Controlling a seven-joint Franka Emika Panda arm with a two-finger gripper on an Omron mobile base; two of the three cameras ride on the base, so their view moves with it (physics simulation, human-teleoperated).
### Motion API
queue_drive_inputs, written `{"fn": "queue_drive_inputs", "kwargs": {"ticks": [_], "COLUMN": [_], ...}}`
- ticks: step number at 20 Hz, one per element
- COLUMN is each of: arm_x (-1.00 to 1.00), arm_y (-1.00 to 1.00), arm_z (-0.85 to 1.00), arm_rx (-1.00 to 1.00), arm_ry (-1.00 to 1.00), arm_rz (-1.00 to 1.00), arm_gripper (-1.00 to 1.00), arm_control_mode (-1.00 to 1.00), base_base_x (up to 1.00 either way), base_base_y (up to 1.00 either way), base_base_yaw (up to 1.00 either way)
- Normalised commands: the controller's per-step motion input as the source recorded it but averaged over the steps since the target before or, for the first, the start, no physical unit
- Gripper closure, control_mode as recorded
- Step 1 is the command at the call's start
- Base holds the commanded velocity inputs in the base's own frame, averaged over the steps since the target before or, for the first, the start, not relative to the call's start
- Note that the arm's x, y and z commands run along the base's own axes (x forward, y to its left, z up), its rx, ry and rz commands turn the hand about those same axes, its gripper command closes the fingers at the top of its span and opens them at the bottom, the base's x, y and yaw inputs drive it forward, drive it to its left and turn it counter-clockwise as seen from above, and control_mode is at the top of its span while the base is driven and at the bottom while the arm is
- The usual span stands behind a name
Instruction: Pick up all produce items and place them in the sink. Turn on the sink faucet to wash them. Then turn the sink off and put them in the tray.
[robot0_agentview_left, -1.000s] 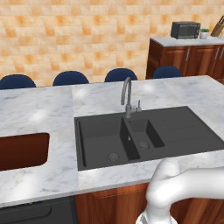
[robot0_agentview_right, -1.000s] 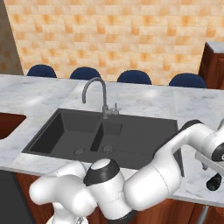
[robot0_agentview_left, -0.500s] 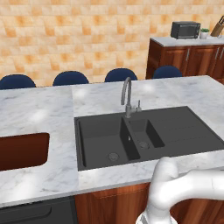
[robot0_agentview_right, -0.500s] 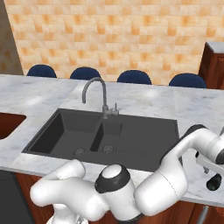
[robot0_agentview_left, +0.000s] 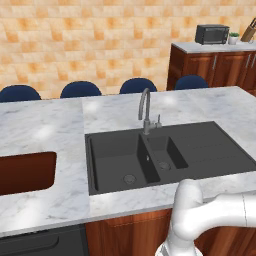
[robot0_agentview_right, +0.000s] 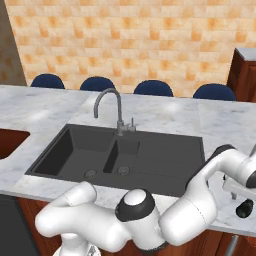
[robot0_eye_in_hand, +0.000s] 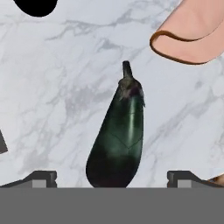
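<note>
While I'm hanging over the marble here, quick rundown of what I'm seeing:

My hand: my dark two-finger gripper (robot0_eye_in_hand: 112, 178) is sitting spread as wide as it goes, one tip on each side at the bottom of the hand view, and it's holding nothing.

Veggie: the small dark green elongated vegetable (robot0_eye_in_hand: 117, 137) is lying flat on the white grey-veined marble counter (robot0_eye_in_hand: 57, 87), below my open gripper but not yet between the tips. Its stem end is pointing away from me, and its fat rounded end is closest to me.

Neighbour: a pale peach rounded object with a brown rim (robot0_eye_in_hand: 192, 31) is sitting near the stem end, off to one side. Can't tell what it is.

Sink: the big matte black double-basin sink (robot0_agentview_left: 165, 150) is set into the island top, both basins bare, its flat drainboard on the right.

Faucet: the slim grey metal gooseneck faucet (robot0_agentview_left: 145, 111) is standing at the sink's back edge over the divider, no water running.

Tray: the dark red-brown rectangular recess (robot0_agentview_left: 25, 172) is sitting well left of the sink.
</note>
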Motion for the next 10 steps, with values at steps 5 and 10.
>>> {"fn": "queue_drive_inputs", "kwargs": {"ticks": [5,10], "arm_x": [0.0,0.01], "arm_y": [0.0,0.03], "arm_z": [-0.26,-0.32], "arm_rx": [-0.01,-0.03], "arm_ry": [0.01,0.03], "arm_rz": [0.12,0.09], "arm_gripper": [-1.0,-1.0], "arm_control_mode": [-1.0,-1.0], "base_base_x": [0.0,0.0], "base_base_y": [0.0,0.0], "base_base_yaw": [0.0,0.0]}}
